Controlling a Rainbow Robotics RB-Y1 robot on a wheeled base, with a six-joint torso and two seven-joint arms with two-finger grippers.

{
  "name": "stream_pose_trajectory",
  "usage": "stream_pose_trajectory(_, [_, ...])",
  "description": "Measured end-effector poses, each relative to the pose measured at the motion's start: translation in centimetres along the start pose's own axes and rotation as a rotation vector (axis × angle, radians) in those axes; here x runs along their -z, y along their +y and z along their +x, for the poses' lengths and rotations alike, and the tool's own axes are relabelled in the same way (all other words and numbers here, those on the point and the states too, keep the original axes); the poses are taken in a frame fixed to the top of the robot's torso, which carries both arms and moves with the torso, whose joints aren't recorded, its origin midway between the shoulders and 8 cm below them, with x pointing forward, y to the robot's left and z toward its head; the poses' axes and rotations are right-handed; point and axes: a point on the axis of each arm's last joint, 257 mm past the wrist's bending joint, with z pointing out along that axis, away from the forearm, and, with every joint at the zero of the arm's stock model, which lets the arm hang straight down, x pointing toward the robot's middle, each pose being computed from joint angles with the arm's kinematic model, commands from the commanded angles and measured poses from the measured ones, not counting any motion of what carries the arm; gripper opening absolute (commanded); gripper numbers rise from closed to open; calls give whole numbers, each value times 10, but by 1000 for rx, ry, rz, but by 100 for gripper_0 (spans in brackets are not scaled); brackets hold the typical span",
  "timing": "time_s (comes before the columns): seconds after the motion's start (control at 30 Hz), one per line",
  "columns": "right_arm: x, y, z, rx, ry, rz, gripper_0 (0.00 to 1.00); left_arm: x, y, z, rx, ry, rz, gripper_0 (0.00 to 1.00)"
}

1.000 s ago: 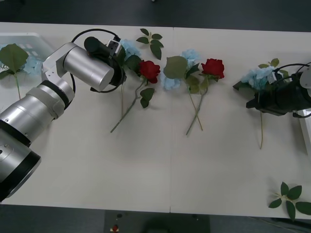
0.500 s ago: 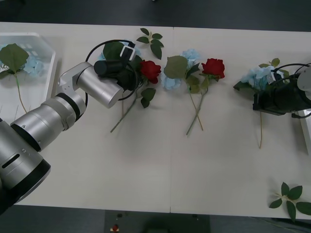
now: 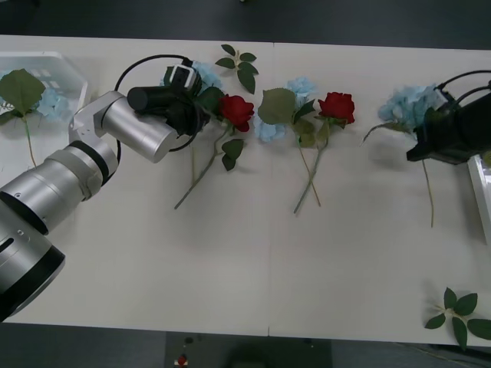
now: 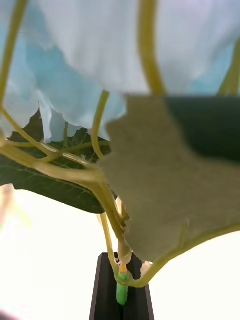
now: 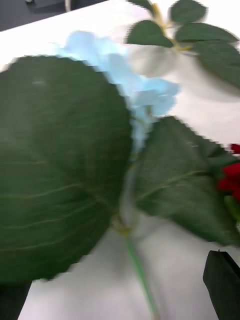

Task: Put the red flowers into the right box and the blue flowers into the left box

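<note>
Two arms are busy: the right gripper [image 3: 420, 146], closed on a blue flower [image 3: 406, 107], has lifted it off the table [image 3: 253, 268]; the left gripper [image 3: 201, 113], fingers apart, has backed slightly over another blue flower [image 5: 125, 85].

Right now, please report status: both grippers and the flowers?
Right gripper shut on pale blue artificial flower, lifted near right table edge. Left gripper open over second blue flower. Red rose adjacent.
</note>
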Motion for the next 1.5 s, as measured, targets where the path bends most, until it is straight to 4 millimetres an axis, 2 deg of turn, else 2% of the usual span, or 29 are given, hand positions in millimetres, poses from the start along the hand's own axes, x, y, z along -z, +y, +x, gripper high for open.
stream_pose_trajectory(0.13, [54, 17, -23, 5, -36, -58, 0, 3, 25, 3, 3, 5, -31, 100])
stream_pose_trajectory(0.23, [84, 28, -34, 13, -59, -95, 0, 4, 35, 6, 7, 10, -42, 100])
stream_pose_trajectory(0.4, [124, 56, -35, 101, -41, -180, 0, 4, 37, 19, 19, 26, -42, 100])
stream_pose_trajectory(0.5, [145, 84, -40, 242, -77, -275, 0, 3, 36, 30, 31, 41, -38, 100])
stream_pose_trajectory(0.57, [153, 105, -42, 337, -105, -335, 0, 2, 34, 37, 27, 51, -37, 100])
stream_pose_trajectory(0.7, [157, 142, -35, 450, -121, -442, 0, 0, 21, 43, 8, 47, -14, 100])
stream_pose_trajectory(0.93, [144, 178, -22, 710, -156, -532, 0, 0, 15, 41, 2, 33, -2, 100])
stream_pose_trajectory(1.1, [126, 205, 6, 753, -136, -609, 0, 2, 1, 26, -6, 4, 25, 100])
stream_pose_trajectory(1.2, [115, 222, 21, 711, -162, -679, 0, 4, -9, 16, -10, -16, 44, 100])
stream_pose_trajectory(1.37, [98, 220, 33, 650, -181, -699, 0, 5, -14, 12, -7, -26, 53, 100])
stream_pose_trajectory(1.5, [107, 231, 22, 602, -232, -739, 0, 7, -18, 4, 14, -45, 65, 100])
